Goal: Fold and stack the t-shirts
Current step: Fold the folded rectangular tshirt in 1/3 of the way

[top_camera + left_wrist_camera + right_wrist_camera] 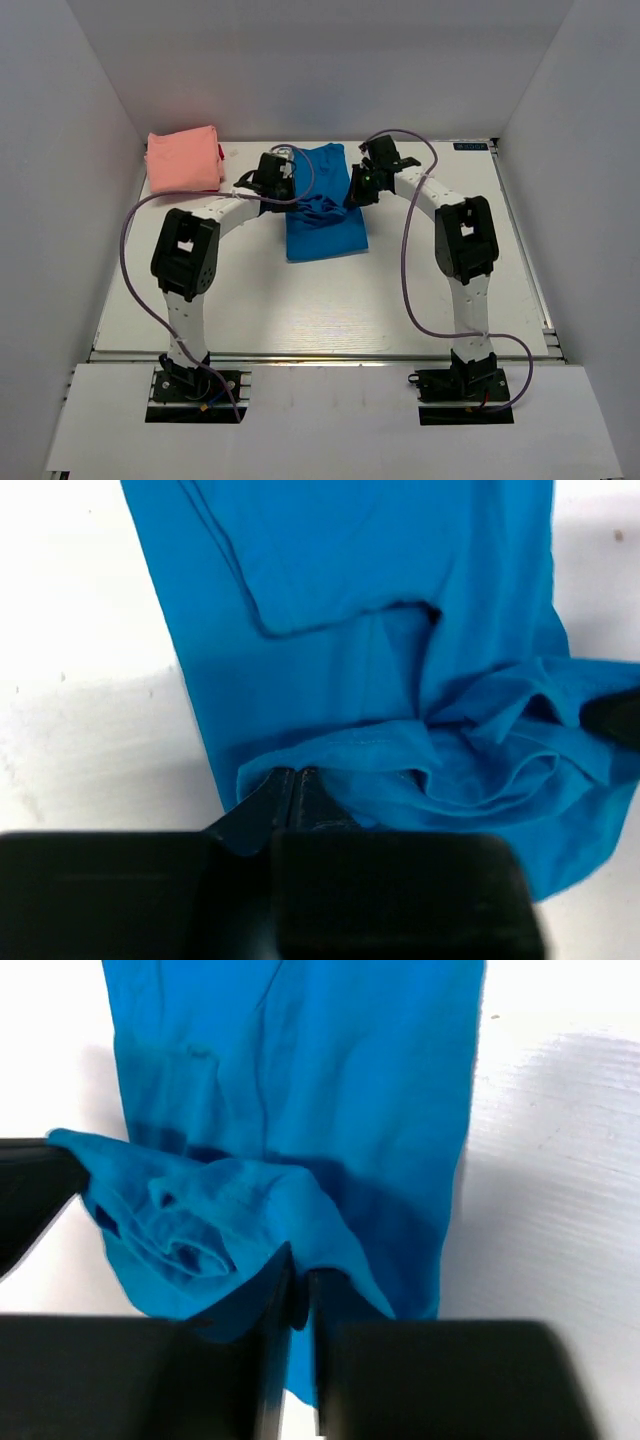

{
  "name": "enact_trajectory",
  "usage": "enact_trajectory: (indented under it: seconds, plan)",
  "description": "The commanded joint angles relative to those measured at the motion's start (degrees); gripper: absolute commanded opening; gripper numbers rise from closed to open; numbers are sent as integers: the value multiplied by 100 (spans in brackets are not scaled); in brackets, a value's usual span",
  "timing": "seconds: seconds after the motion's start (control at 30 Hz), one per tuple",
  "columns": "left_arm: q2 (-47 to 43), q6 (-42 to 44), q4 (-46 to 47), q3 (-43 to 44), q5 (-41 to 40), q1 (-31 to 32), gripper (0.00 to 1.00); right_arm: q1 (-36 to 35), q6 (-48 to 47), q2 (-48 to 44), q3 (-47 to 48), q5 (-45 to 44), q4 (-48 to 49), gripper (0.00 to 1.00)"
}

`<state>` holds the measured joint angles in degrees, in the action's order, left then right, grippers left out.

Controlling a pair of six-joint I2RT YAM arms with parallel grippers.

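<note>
**At the table's twelve o'clock side: both claws on the blue shirt**

From above, we see the blue t-shirt (325,235) lying on the white table (300,310), toward twelve o'clock from the table's middle. It is a long strip with its middle bunched up. The left claw (290,192) meets the bunch at the strip's nine o'clock edge, and the right claw (352,190) meets it at the three o'clock edge. The pink t-shirt (184,158) sits folded in the table's ten o'clock corner, well apart from the blue one.

On the left wrist view, we find the left claw (297,776) closed. Its two fingers are pressed together with a hem of the blue t-shirt (380,580) pinched between them. Crumpled folds run toward three o'clock, where a dark tip (615,718) touches the cloth. The rest of the shirt lies flat toward twelve o'clock.

On the right wrist view, the right claw (298,1278) shows only a thin slit between its fingers. A ridge of the blue t-shirt (300,1080) lies right at the tips, and we cannot tell whether it is pinched. The raised fold stretches to nine o'clock, where its end rests against a black finger (30,1195) at the frame's edge.
</note>
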<state>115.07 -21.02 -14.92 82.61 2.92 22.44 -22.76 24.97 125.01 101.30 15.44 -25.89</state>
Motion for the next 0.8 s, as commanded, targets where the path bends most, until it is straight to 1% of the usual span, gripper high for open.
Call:
enact_trajectory:
  seconds: [0.0, 0.03, 0.07, 0.1, 0.13, 0.17, 0.2, 0.23, 0.27, 0.3, 0.4, 0.43, 0.5, 0.57, 0.6, 0.63, 0.67, 0.7, 0.77]
  plan:
    - [191, -183, -2, 544, 8, -160, 12, 158, 393, 242, 459, 327, 470, 21]
    - [261, -236, -81, 642, -54, -161, 19, 193, 481, 304, 540, 545, 506, 27]
    - [323, -306, -81, 721, -54, -291, 22, 228, 761, 383, 636, 791, 689, 33]
    - [437, -376, -82, 904, -54, -292, 27, 281, 911, 445, 811, 907, 778, 38]
    - [499, -438, -151, 1028, -2, -379, 32, 316, 1026, 497, 865, 1134, 1135, 59]
    - [560, -438, -152, 1282, -2, -467, 54, 343, 1306, 602, 918, 1371, 1261, 66]
    - [613, -508, -317, 1432, -2, -468, 66, 360, 1395, 621, 1031, 1435, 1349, 74]
    - [674, -509, -432, 1581, -2, -555, 75, 421, 1466, 673, 1154, 1522, 1419, 82]
    - [727, -509, -537, 1713, -2, -556, 92, 439, 1536, 691, 1243, 1575, 1420, 90]
    - [728, -509, -591, 1854, -2, -617, 100, 448, 1563, 665, 1226, 1602, 1429, 90]
    - [561, -430, -591, 1855, 261, -670, 100, 492, 1432, 298, 1042, 1620, 1455, 90]
    - [500, -351, -591, 1855, 314, -670, 100, 475, 1327, 244, 780, 1524, 1455, 90]
    - [245, -185, -513, 1566, 472, -670, 100, 483, 968, -71, 446, 1410, 1324, 90]
    - [8, -44, -399, 1101, 621, -618, 100, 475, 782, -222, 243, 1234, 1209, 90]
    - [-237, 183, -172, 926, 875, -565, 100, 457, 503, -475, -63, 1103, 1105, 90]
    - [-352, 290, -4, 550, 1069, -495, 100, 440, 430, -530, -144, 1040, 999, 90]
    - [-440, 361, 180, 372, 1810, -495, 100, 422, 360, -600, -232, 1022, 972, 90]
    - [-511, 535, 495, 222, 2209, -442, 100, 431, 168, -888, -520, 1196, 1033, 90]
    - [-582, 537, 586, -42, 2659, -355, 100, 405, 52, -1092, -987, 1250, 1331, 90]
